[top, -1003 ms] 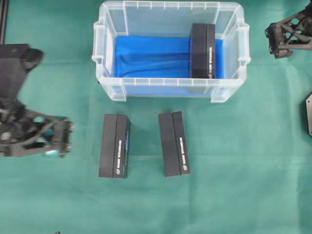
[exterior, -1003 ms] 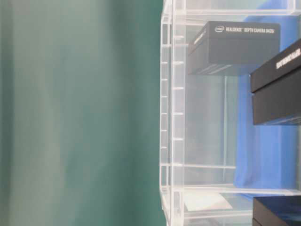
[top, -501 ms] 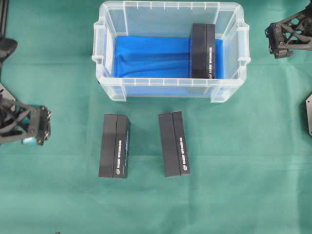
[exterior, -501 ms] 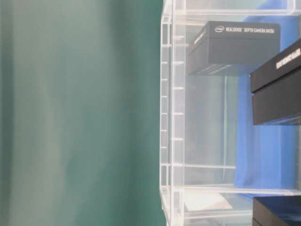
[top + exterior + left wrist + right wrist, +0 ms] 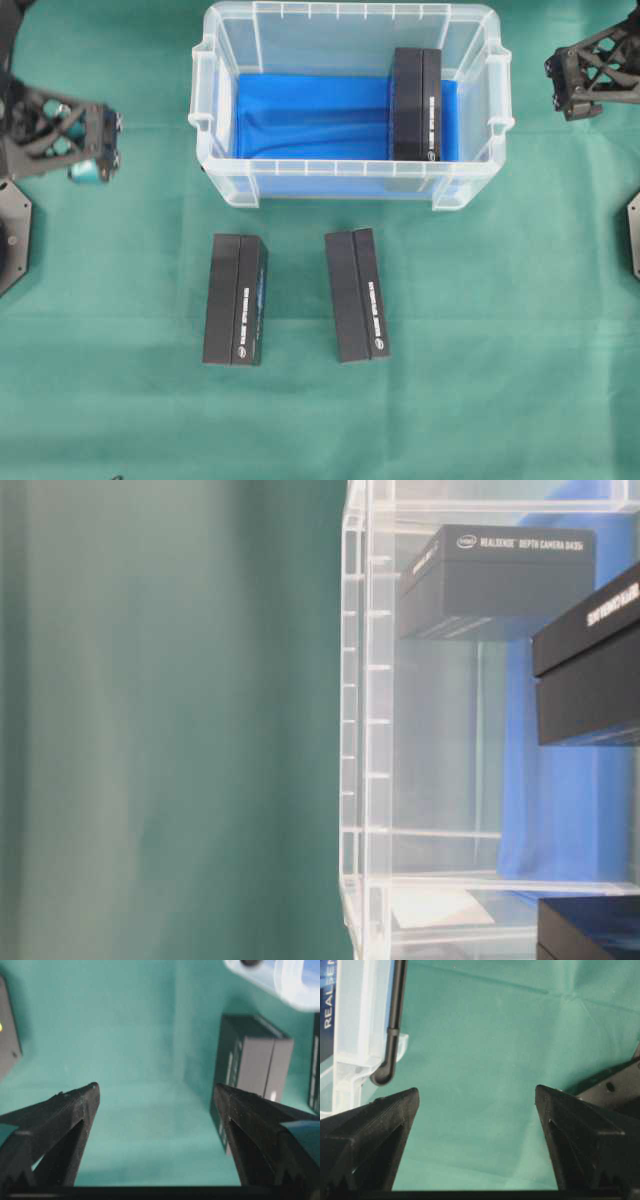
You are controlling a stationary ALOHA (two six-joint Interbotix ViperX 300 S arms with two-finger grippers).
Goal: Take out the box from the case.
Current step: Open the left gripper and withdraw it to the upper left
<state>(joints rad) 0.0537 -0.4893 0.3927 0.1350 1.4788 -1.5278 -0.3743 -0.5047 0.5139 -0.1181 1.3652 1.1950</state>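
The case (image 5: 350, 188) is a clear plastic bin at the top middle of the overhead view, with a blue cloth (image 5: 310, 115) on its bottom. One black box (image 5: 416, 105) stands on edge inside it at the right end. My left gripper (image 5: 108, 148) is open and empty, left of the case and apart from it. In the left wrist view the gripper (image 5: 156, 1092) frames bare cloth. My right gripper (image 5: 558, 85) hangs open just right of the case's right end. Its wrist view shows the gripper (image 5: 476, 1092) empty, with the case (image 5: 355, 1035) at the left.
Two more black boxes (image 5: 235, 300) (image 5: 357, 295) lie side by side on the green table cloth (image 5: 480, 380) in front of the case. The left one (image 5: 255, 1060) shows in the left wrist view. Arm bases sit at both table edges.
My left gripper has swung from the lower left of the table up to beside the case's left end. The right gripper and all boxes have stayed put.
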